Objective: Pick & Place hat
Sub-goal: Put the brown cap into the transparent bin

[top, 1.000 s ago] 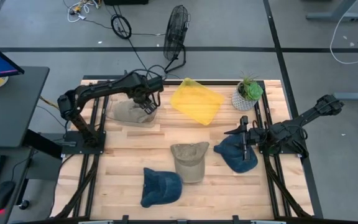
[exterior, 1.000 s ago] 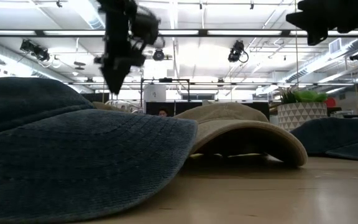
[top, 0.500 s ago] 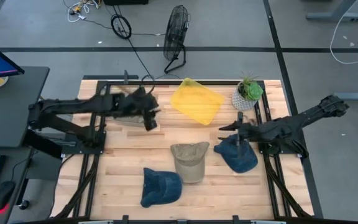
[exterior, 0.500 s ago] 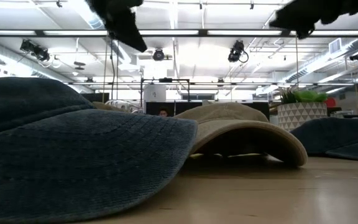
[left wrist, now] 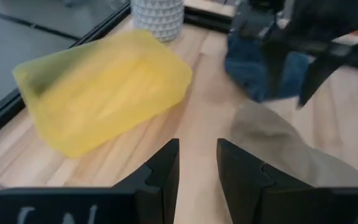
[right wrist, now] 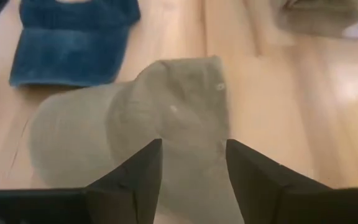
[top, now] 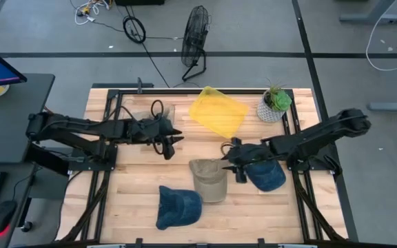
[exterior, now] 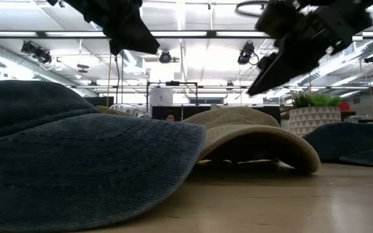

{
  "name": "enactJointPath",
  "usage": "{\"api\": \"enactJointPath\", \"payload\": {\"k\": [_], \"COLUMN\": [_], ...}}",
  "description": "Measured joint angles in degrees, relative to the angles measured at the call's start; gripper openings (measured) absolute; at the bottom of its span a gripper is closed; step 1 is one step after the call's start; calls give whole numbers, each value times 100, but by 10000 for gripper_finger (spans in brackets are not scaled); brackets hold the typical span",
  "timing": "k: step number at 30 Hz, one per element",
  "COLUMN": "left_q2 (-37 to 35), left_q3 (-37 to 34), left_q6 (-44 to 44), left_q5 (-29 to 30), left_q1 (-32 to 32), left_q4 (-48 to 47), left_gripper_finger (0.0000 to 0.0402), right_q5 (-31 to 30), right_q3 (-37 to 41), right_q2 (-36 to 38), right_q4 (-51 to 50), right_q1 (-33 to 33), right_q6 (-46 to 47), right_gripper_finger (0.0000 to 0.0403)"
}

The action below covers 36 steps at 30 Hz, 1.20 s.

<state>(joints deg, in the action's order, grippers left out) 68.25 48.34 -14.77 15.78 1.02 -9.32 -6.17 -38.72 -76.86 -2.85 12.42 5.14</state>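
Several caps lie on the wooden table. A tan cap [top: 209,178] [right wrist: 166,124] [exterior: 251,126] rests mid-table. One blue denim cap [top: 179,205] [right wrist: 73,43] lies near the front edge, another [top: 267,176] [left wrist: 253,68] on the right. A second tan cap [top: 140,114] lies far left, behind my left arm. My right gripper [top: 234,165] [right wrist: 194,146] hangs open in the air over the middle tan cap's right side. My left gripper [top: 174,142] [left wrist: 197,146] is open and empty, raised between the far-left tan cap and the middle one.
A yellow translucent bin [top: 218,114] [left wrist: 104,93] sits at the far middle, and a potted plant [top: 274,107] [exterior: 313,116] at the far right corner. Bare wood shows between the bin and the middle tan cap. A floor fan stands beyond the far edge.
My left gripper has left the far-left tan cap and swung toward the near edge and the table's middle, rising. My right gripper has travelled left from above the right blue cap to above the middle tan cap. No cap has moved.
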Motion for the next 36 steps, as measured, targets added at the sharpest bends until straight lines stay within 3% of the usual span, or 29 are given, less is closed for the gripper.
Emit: {"api": "enactJointPath", "payload": {"k": [4, 9, 16, 23, 27, 33, 36], "left_q2": [2, 0, 7, 225, 460, 933, 1118], "left_q3": [-2, -2, -1, 4, 2, 0, 0], "left_q6": [19, -193, -333, -763, -804, 466, 683], "left_q5": [-196, -1046, -1164, -1162, -1159, -1162, -1176], "left_q1": [106, 125, 248, 284, 304, 461, 507], "left_q4": [-41, -39, -124, -109, 49, 924, 1244], "left_gripper_finger": [110, 110, 110, 110, 110, 110, 110], "right_q5": [538, 824, 202, 106, 35, -506, -694], "right_q3": [-351, -590, -664, -686, -1034, -1662, -1811], "right_q2": [-677, -1391, -2123, -2198, -2183, -2183, -2177], "right_q4": [-2, 25, 465, 504, 315, 88, 106], "right_q1": [-95, -124, -126, -135, -139, -133, -162], "right_q6": [-64, -279, -233, -194, -151, -742, -962], "right_gripper_finger": [181, 181, 157, 18, 20, 7, 9]}}
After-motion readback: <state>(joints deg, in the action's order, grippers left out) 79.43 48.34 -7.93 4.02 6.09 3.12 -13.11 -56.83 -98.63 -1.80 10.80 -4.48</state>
